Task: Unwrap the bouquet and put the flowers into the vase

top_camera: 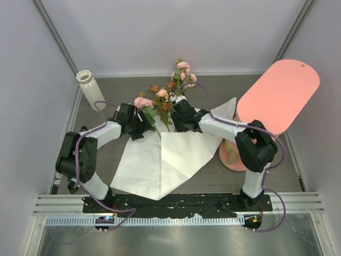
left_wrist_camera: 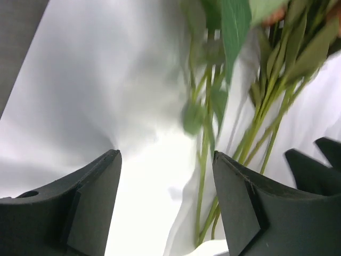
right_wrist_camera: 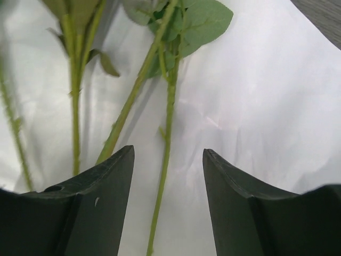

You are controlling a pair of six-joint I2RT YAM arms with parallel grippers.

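Closest in each wrist view are the dark fingers (left_wrist_camera: 96, 197): the left end effector (left_wrist_camera: 165, 156) and the right end effector (right_wrist_camera: 168, 151) both stand spread, pinching nothing. The flowers (top_camera: 166, 98) lie on the partly opened white paper (top_camera: 154, 160) between the two, stems toward the arm bases, heads toward the far wall. One green stem (right_wrist_camera: 169, 117) runs straight through the right gap, so that arm looks better placed to pick. The vase (top_camera: 90, 89) stands on the tabletop (top_camera: 122, 88) at far left, well apart from the flowers, nearer the left arm.
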